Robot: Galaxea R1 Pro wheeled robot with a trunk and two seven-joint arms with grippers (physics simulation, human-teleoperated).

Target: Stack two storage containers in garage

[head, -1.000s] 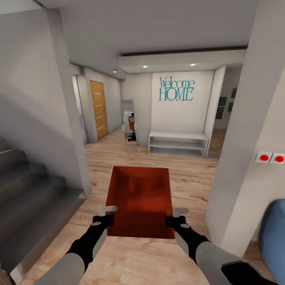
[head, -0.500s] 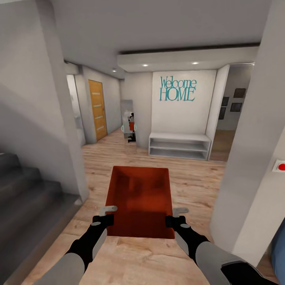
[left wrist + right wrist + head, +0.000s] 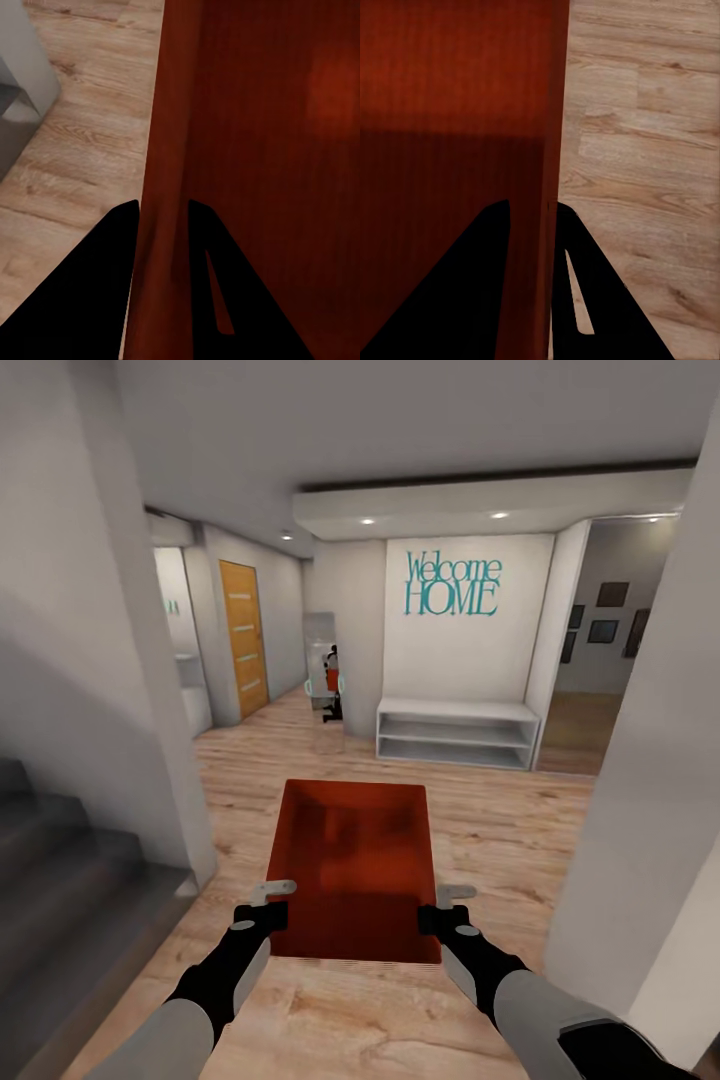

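I hold one orange-red storage container [image 3: 353, 870] level in front of me, above the light wood-plank floor [image 3: 500, 820]. My left gripper [image 3: 268, 900] is shut on its left wall [image 3: 161, 225], one finger inside and one outside. My right gripper [image 3: 440, 905] is shut on the right wall [image 3: 544, 247] in the same way. The container [image 3: 277, 150] is empty, and its smooth inside [image 3: 450, 112] is in plain sight.
A grey staircase [image 3: 60, 880] rises at the left beside a white pillar [image 3: 130, 660]. Another white pillar [image 3: 650, 810] stands close on the right. Ahead are a white bench shelf [image 3: 455, 732] under a "Welcome HOME" sign [image 3: 450, 582], a mirror [image 3: 325, 675] and an orange door [image 3: 245, 635].
The whole view has shifted as I move forward: staircase and right pillar slide outward, and the red wall buttons and blue sofa have left the picture. The container and both grippers keep their pose.
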